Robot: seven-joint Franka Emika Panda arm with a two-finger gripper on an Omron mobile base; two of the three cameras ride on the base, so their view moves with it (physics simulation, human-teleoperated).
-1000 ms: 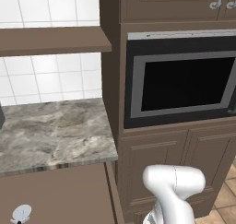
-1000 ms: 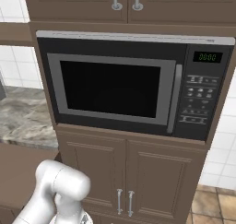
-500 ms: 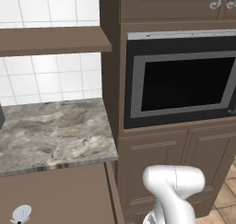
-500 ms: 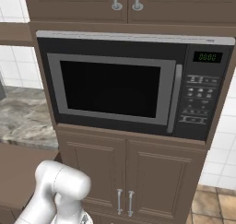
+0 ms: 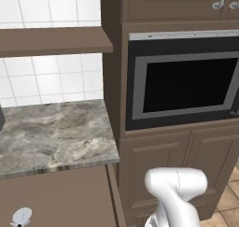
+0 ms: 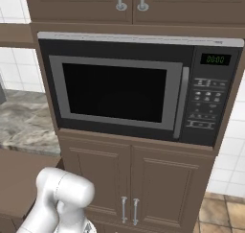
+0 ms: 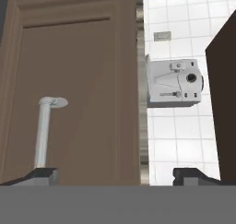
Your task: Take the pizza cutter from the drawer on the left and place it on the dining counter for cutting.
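The end effector (image 7: 115, 174) stood wide open and empty beside the drawer's bar handle (image 7: 42, 131), apparently having let it go. The pizza cutter (image 5: 20, 216) lay in the open drawer (image 5: 60, 198) below the marble surface (image 5: 56, 132), exposed for picking.

Veined marble worktop (image 5: 56, 132); matt wood drawer (image 5: 60, 198).

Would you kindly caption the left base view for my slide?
Pizza cutter lies in the open drawer below the marble worktop, beside the microwave.
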